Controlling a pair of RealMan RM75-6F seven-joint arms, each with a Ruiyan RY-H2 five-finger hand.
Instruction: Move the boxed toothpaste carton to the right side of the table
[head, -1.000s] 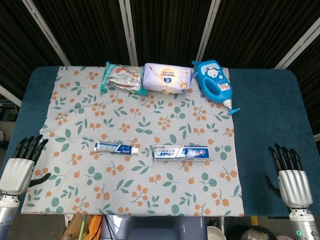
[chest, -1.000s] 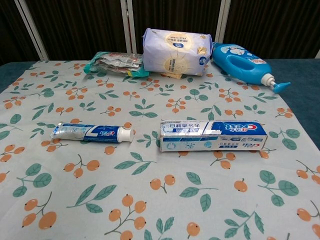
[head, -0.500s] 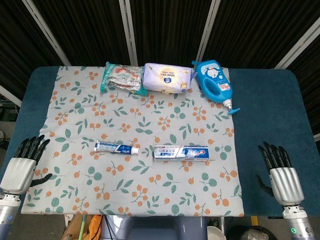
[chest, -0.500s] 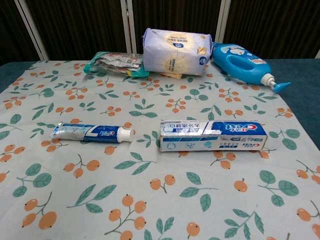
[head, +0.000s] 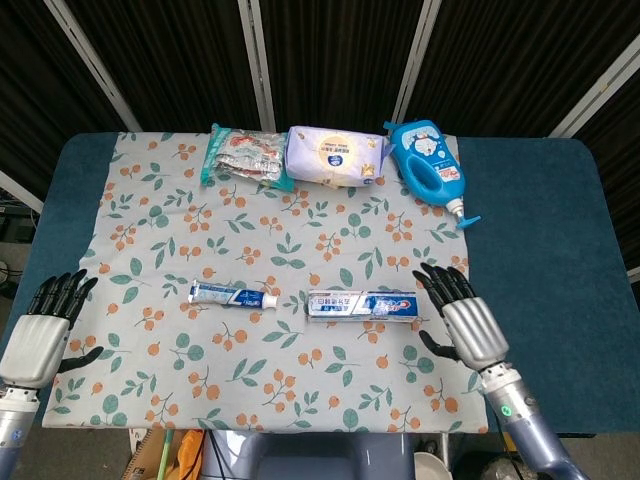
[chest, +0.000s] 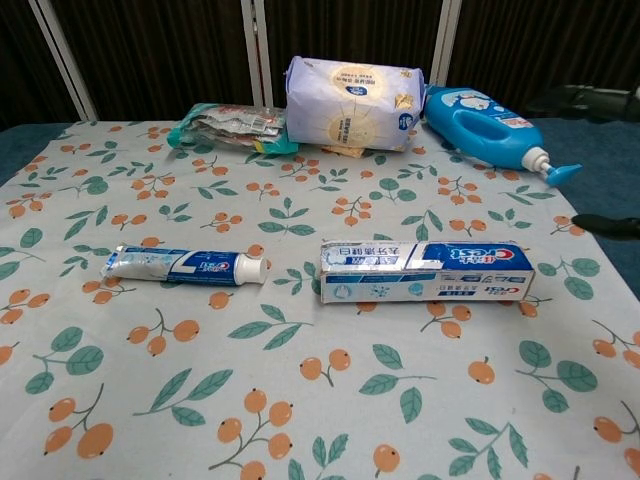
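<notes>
The boxed toothpaste carton (head: 363, 305) (chest: 426, 271), blue and white, lies flat lengthwise near the middle of the floral cloth (head: 300, 230). My right hand (head: 461, 318) hovers just right of the carton's end, fingers spread, holding nothing; in the chest view only dark fingertips (chest: 605, 225) show at the right edge. My left hand (head: 42, 328) stays open over the table's left front corner, far from the carton.
A bare toothpaste tube (head: 233, 295) (chest: 184, 266) lies left of the carton. Along the back stand a snack packet (head: 240, 157), a wipes pack (head: 335, 156) and a blue detergent bottle (head: 430, 172). Bare blue table (head: 540, 240) lies right of the cloth.
My right hand has moved left from the table's right front corner to beside the carton's right end. The left hand and the objects have stayed put.
</notes>
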